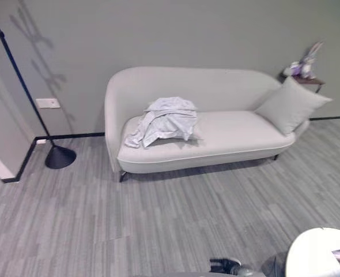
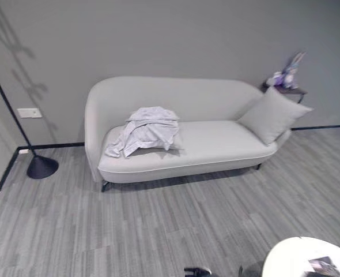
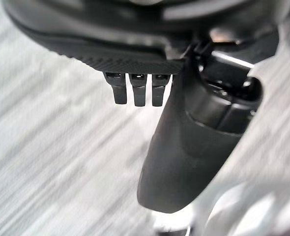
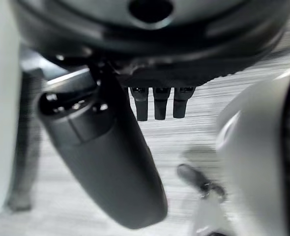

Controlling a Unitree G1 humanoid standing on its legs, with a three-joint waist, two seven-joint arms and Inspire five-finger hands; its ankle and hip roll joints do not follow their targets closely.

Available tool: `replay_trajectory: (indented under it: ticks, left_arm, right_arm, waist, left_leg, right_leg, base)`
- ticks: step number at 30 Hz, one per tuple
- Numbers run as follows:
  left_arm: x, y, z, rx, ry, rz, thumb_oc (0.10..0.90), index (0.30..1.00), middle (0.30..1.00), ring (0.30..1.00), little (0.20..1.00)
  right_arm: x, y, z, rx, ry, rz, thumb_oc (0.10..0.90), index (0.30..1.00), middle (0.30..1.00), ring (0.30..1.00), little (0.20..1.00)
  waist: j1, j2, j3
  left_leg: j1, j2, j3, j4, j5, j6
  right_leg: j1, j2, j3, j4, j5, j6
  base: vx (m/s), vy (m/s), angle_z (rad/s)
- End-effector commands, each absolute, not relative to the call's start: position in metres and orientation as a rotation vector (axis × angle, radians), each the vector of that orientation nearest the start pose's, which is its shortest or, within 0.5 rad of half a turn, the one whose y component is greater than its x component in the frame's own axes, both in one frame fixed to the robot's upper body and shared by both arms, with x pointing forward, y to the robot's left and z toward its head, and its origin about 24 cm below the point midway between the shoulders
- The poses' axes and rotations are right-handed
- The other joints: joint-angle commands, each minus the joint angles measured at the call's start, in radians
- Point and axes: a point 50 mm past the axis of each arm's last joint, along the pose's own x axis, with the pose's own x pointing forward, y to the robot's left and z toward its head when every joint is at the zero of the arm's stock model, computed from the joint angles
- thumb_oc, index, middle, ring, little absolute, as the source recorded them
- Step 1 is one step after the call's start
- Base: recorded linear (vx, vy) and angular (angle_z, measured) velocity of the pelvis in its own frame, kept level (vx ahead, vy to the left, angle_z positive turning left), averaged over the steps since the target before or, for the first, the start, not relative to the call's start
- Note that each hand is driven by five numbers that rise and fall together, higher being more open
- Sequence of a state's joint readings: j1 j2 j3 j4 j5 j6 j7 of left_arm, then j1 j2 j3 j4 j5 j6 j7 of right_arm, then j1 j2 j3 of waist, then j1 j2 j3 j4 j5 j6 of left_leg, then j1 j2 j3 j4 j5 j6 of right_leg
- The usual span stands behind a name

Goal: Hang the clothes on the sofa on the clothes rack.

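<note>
Pale grey sofa (image 1: 216, 135) against the wall, on grey plank floor (image 1: 129, 225). Crumpled light clothes (image 1: 164, 120) lie on its left seat; a grey cushion (image 1: 291, 105) leans at its right end. Black-based clothes rack (image 1: 59, 156) stands left. White round surface (image 1: 317, 251) at lower right.

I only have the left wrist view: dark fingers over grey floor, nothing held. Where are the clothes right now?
Observer: The clothes lie crumpled on the left part of the sofa seat, ahead of the robot.
Operator: And the rack?
Observer: A black pole on a round base, likely the clothes rack, stands on the floor left of the sofa, near the wall.
Operator: Is the other hand free?
Observer: Yes. The right hand hangs over the floor with its fingers straight, and it holds nothing.
</note>
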State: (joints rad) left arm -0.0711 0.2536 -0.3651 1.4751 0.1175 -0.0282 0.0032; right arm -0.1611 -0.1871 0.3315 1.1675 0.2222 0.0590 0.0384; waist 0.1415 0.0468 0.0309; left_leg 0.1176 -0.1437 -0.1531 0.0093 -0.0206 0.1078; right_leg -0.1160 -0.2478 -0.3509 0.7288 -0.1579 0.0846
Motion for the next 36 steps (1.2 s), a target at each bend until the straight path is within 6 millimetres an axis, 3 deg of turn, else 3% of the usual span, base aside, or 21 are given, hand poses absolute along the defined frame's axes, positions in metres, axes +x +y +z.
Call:
replay_trajectory:
  ticks: [1, 2, 3, 4, 5, 6, 11, 13, 14, 15, 18, 19, 21, 23, 25, 26, 28, 31, 32, 34, 36]
  left_arm:
    - [0.067, 0.252, -0.163, 0.564, 1.371, -0.11, 0.8, 0.9, 0.9, 0.9, 0.9]
    - [0.067, 0.252, -0.163, 0.564, 1.371, -0.11, 0.8, 0.9, 0.9, 0.9, 0.9]
    - [0.088, 0.242, -0.162, 0.573, 1.277, -0.118, 0.8, 0.9, 0.9, 0.9, 0.9]
    - [0.093, 0.236, -0.162, 0.574, 1.254, -0.134, 0.8, 0.9, 0.9, 0.9, 0.9]
    - [0.093, 0.236, -0.162, 0.574, 1.254, -0.134, 0.8, 0.9, 0.9, 0.9, 0.9]
    - [0.095, 0.231, -0.163, 0.564, 1.238, -0.145, 0.8, 0.9, 0.9, 0.9, 0.9]
    - [0.062, 0.242, -0.166, 0.478, 1.344, -0.025, 0.8, 0.9, 0.9, 0.9, 0.9]
    - [0.03, 0.259, -0.165, 0.387, 1.438, 0.145, 0.8, 0.9, 0.9, 0.9, 0.9]
    - [0.029, 0.259, -0.165, 0.387, 1.438, 0.144, 0.8, 0.9, 0.9, 0.9, 0.9]
    - [0.026, 0.263, -0.164, 0.408, 1.44, 0.156, 0.8, 0.9, 0.9, 0.9, 0.9]
    - [0.049, 0.263, -0.162, 0.48, 1.355, 0.108, 0.8, 0.9, 0.9, 0.9, 0.9]
    - [0.062, 0.26, -0.161, 0.519, 1.308, 0.063, 0.8, 0.9, 0.9, 0.9, 0.9]
    - [0.076, 0.256, -0.159, 0.571, 1.254, 0.001, 0.8, 0.9, 0.9, 0.9, 0.9]
    - [0.094, 0.25, -0.156, 0.636, 1.161, -0.094, 0.8, 0.9, 0.9, 0.9, 0.9]
    - [0.092, 0.248, -0.157, 0.63, 1.168, -0.101, 0.8, 0.9, 0.9, 0.9, 0.9]
    - [0.085, 0.244, -0.16, 0.612, 1.197, -0.117, 0.8, 0.9, 0.9, 0.9, 0.9]
    - [0.072, 0.241, -0.164, 0.571, 1.257, -0.099, 0.8, 0.9, 0.9, 0.9, 0.9]
    - [0.051, 0.25, -0.166, 0.507, 1.354, -0.008, 0.8, 0.9, 0.9, 0.9, 0.9]
    - [0.038, 0.259, -0.164, 0.46, 1.4, 0.063, 0.8, 0.9, 0.9, 0.9, 0.9]
    - [0.032, 0.269, -0.162, 0.437, 1.414, 0.13, 0.8, 0.9, 0.9, 0.9, 0.9]
    - [0.032, 0.269, -0.162, 0.437, 1.414, 0.131, 0.8, 0.9, 0.9, 0.9, 0.9]
  right_arm:
    - [0.248, -0.202, -0.081, -0.27, 0.646, 0.017, 0.8, 0.9, 0.9, 0.9, 0.9]
    - [0.248, -0.202, -0.081, -0.27, 0.646, 0.017, 0.8, 0.9, 0.9, 0.9, 0.9]
    - [0.28, -0.235, -0.024, -0.439, 0.372, -0.142, 0.8, 0.9, 0.9, 0.9, 0.9]
    - [0.283, -0.249, -0.009, -0.491, 0.318, -0.205, 0.8, 0.9, 0.9, 0.9, 0.9]
    - [0.283, -0.249, -0.009, -0.491, 0.318, -0.205, 0.8, 0.9, 0.9, 0.9, 0.9]
    - [0.285, -0.276, 0.017, -0.615, 0.235, -0.31, 0.8, 0.9, 0.9, 0.9, 0.9]
    - [0.271, -0.308, 0.051, -0.851, 0.129, -0.391, 0.8, 0.9, 0.9, 0.9, 0.9]
    - [0.262, -0.326, 0.076, -1.091, 0.06, -0.444, 0.8, 0.9, 0.9, 0.9, 0.9]
    - [0.262, -0.326, 0.076, -1.092, 0.06, -0.444, 0.8, 0.9, 0.9, 0.9, 0.9]
    - [0.265, -0.328, 0.088, -1.068, 0.0, -0.49, 0.8, 0.9, 0.9, 0.9, 0.9]
    - [0.273, -0.33, 0.101, -1.047, -0.054, -0.533, 0.8, 0.9, 0.9, 0.9, 0.9]
    - [0.279, -0.33, 0.109, -1.069, -0.076, -0.541, 0.8, 0.9, 0.9, 0.9, 0.9]
    - [0.285, -0.331, 0.116, -1.076, -0.101, -0.538, 0.8, 0.9, 0.9, 0.9, 0.9]
    - [0.291, -0.329, 0.134, -1.11, -0.159, -0.477, 0.8, 0.9, 0.9, 0.9, 0.9]
    - [0.292, -0.331, 0.138, -1.14, -0.163, -0.467, 0.8, 0.9, 0.9, 0.9, 0.9]
    - [0.301, -0.329, 0.138, -1.129, -0.146, -0.451, 0.8, 0.9, 0.9, 0.9, 0.9]
    - [0.319, -0.323, 0.131, -1.044, -0.098, -0.432, 0.8, 0.9, 0.9, 0.9, 0.9]
    - [0.335, -0.299, 0.11, -0.922, -0.026, -0.32, 0.8, 0.9, 0.9, 0.9, 0.9]
    - [0.334, -0.29, 0.089, -0.901, 0.045, -0.258, 0.8, 0.9, 0.9, 0.9, 0.9]
    - [0.334, -0.281, 0.074, -0.934, 0.1, -0.195, 0.8, 0.9, 0.9, 0.9, 0.9]
    - [0.334, -0.281, 0.074, -0.934, 0.1, -0.195, 0.8, 0.9, 0.9, 0.9, 0.9]
  waist:
    - [-0.013, -0.048, 0.045]
    - [-0.014, -0.047, 0.046]
    - [-0.063, -0.075, 0.064]
    - [-0.071, -0.072, 0.069]
    - [-0.071, -0.073, 0.069]
    - [-0.088, -0.073, 0.071]
    - [-0.101, -0.086, 0.019]
    - [-0.074, -0.067, -0.011]
    - [-0.077, -0.067, -0.012]
    - [-0.052, -0.073, -0.014]
    - [-0.024, -0.111, 0.032]
    - [-0.006, -0.133, 0.055]
    - [0.012, -0.159, 0.082]
    - [0.055, -0.164, 0.112]
    - [0.069, -0.162, 0.109]
    - [0.105, -0.135, 0.088]
    - [0.136, -0.111, 0.07]
    - [0.162, -0.126, 0.052]
    - [0.172, -0.15, 0.033]
    - [0.175, -0.15, 0.031]
    - [0.175, -0.151, 0.032]
  left_leg:
    - [0.074, 0.099, 0.084, -0.097, -0.025, -0.034]
    - [0.075, 0.1, 0.083, -0.097, -0.025, -0.034]
    - [0.159, 0.126, 0.028, -0.097, -0.111, -0.076]
    - [0.182, 0.143, 0.002, -0.097, -0.131, -0.083]
    - [0.181, 0.142, 0.002, -0.097, -0.131, -0.083]
    - [0.225, 0.171, -0.051, -0.097, -0.165, -0.092]
    - [0.261, 0.26, -0.085, -0.097, -0.167, -0.127]
    - [0.238, 0.38, -0.066, 0.016, -0.001, -0.18]
    - [0.233, 0.38, -0.07, 0.023, -0.004, -0.181]
    - [0.173, 0.403, -0.048, 0.193, 0.076, -0.201]
    - [0.028, 0.424, -0.009, 0.4, 0.162, -0.173]
    - [-0.039, 0.429, 0.03, 0.463, 0.134, -0.143]
    - [-0.125, 0.41, 0.058, 0.504, 0.092, -0.125]
    - [-0.248, 0.274, 0.142, 0.453, -0.058, -0.122]
    - [-0.275, 0.208, 0.169, 0.36, -0.078, -0.107]
    - [-0.302, 0.128, 0.206, 0.162, -0.005, -0.093]
    - [-0.344, 0.092, 0.224, -0.007, 0.142, -0.107]
    - [-0.298, 0.058, 0.174, -0.016, 0.147, -0.086]
    - [-0.229, 0.056, 0.178, -0.06, 0.136, -0.067]
    - [-0.144, 0.064, 0.185, -0.091, 0.119, -0.053]
    - [-0.144, 0.063, 0.185, -0.091, 0.119, -0.053]
  right_leg:
    - [-0.001, 0.005, -0.02, -0.359, 0.247, 0.047]
    - [0.001, 0.006, -0.021, -0.361, 0.247, 0.047]
    - [-0.067, 0.074, 0.068, -0.723, 0.312, 0.093]
    - [-0.091, 0.086, 0.125, -0.8, 0.353, 0.115]
    - [-0.091, 0.086, 0.126, -0.8, 0.353, 0.115]
    - [-0.177, 0.075, 0.206, -0.816, 0.399, 0.138]
    - [-0.134, 0.08, 0.161, -0.802, 0.45, 0.127]
    - [-0.051, 0.162, 0.133, -0.8, 0.391, 0.089]
    - [-0.051, 0.161, 0.13, -0.799, 0.389, 0.088]
    - [0.011, 0.189, 0.109, -0.812, 0.342, 0.058]
    - [0.068, 0.183, 0.093, -0.816, 0.301, 0.023]
    - [0.09, 0.176, 0.095, -0.816, 0.282, 0.011]
    - [0.099, 0.157, 0.093, -0.816, 0.268, 0.006]
    - [0.142, 0.144, 0.086, -0.816, 0.236, 0.014]
    - [0.152, 0.143, 0.075, -0.816, 0.227, 0.02]
    - [0.185, 0.173, 0.068, -0.816, 0.201, 0.026]
    - [0.216, 0.213, 0.078, -0.816, 0.159, 0.016]
    - [0.285, 0.216, 0.079, -0.816, 0.13, 0.007]
    - [0.308, 0.198, 0.058, -0.746, 0.128, 0.012]
    - [0.267, 0.134, 0.003, -0.548, 0.154, 0.055]
    - [0.266, 0.133, 0.003, -0.546, 0.153, 0.055]
  base:
    - [0.15, -0.073, -0.07]
    - [0.5, -0.227, 0.0]
    - [0.7, -0.26, 0.16]
    - [0.7, -0.259, 0.45]
    - [0.57, -0.115, 0.88]
    - [0.39, -0.077, 0.94]
    - [0.63, -0.233, 0.93]
    - [0.71, -0.393, 0.09]
    - [0.62, -0.352, 0.17]
    - [0.31, -0.181, 0.37]
    - [0.29, -0.257, 0.36]
    - [0.2, -0.305, -0.16]
    - [0.12, -0.149, -0.01]
    - [0.23, -0.029, 0.05]
    - [0.26, 0.074, 0.05]
    - [0.45, 0.136, 0.27]
    - [0.38, 0.122, 0.18]
    - [0.34, 0.083, -0.63]
    - [0.47, 0.144, 0.41]
    - [0.32, 0.136, 0.07]
    - [0.15, 0.068, -0.49]
